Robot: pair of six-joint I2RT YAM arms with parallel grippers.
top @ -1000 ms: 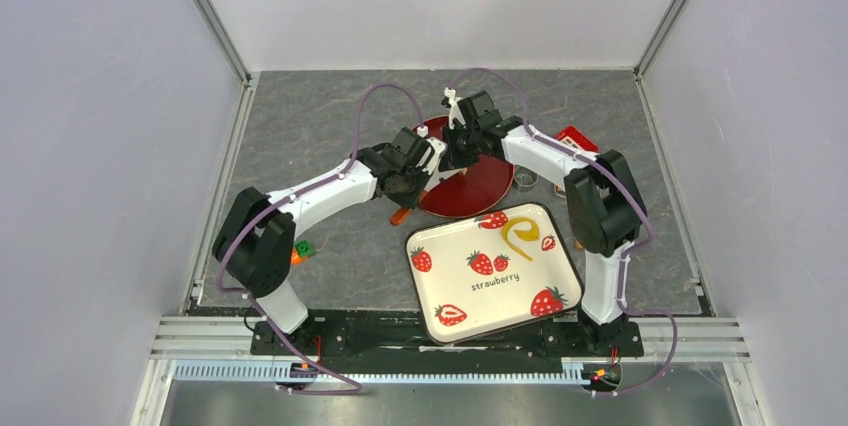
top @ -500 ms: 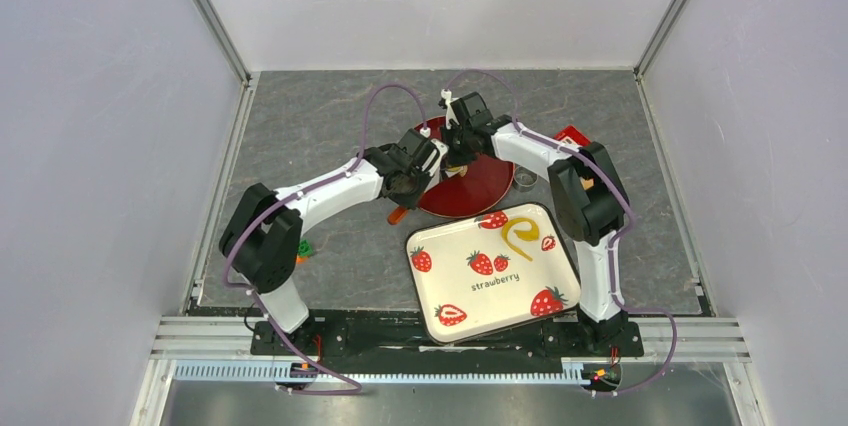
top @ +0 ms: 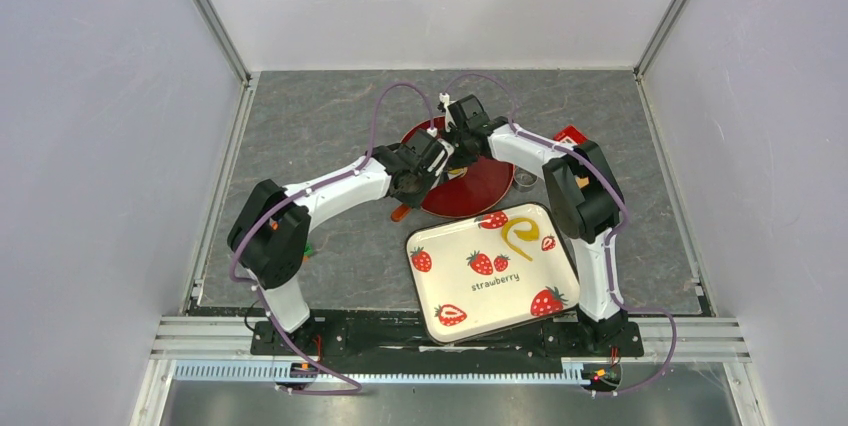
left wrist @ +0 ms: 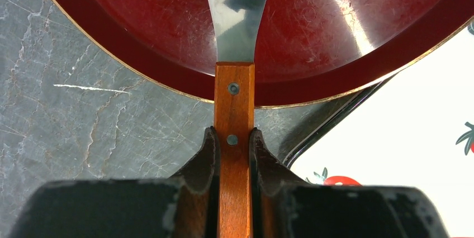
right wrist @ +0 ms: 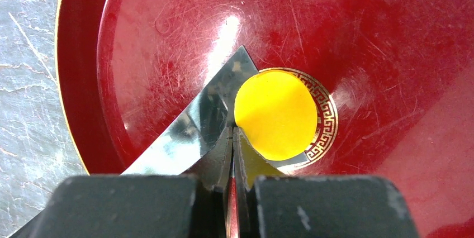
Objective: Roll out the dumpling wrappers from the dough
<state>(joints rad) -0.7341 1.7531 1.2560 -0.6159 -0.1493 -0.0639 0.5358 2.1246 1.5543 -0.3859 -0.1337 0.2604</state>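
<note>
A thin round yellow dumpling wrapper [right wrist: 275,114] lies at the middle of the red plate [right wrist: 391,53], partly on the tip of a metal spatula blade [right wrist: 190,134]. My right gripper [right wrist: 232,133] is shut, with its tips touching the wrapper's near-left edge. My left gripper [left wrist: 235,140] is shut on the spatula's wooden handle [left wrist: 235,109]. The blade [left wrist: 237,9] reaches over the plate's rim [left wrist: 167,76]. In the top view both grippers meet over the plate [top: 485,191], the left [top: 428,159] beside the right [top: 460,138], and they hide part of the wrapper.
A white strawberry tray [top: 470,291] sits in front of the plate and holds a curled yellow dough strip [top: 518,236]. A small metal ring [top: 525,179] and a red object [top: 574,135] lie right of the plate. A green block [top: 304,247] lies by the left arm.
The left arm has shifted slightly, with the spatula staying almost in place. The right gripper has shifted slightly left toward it.
</note>
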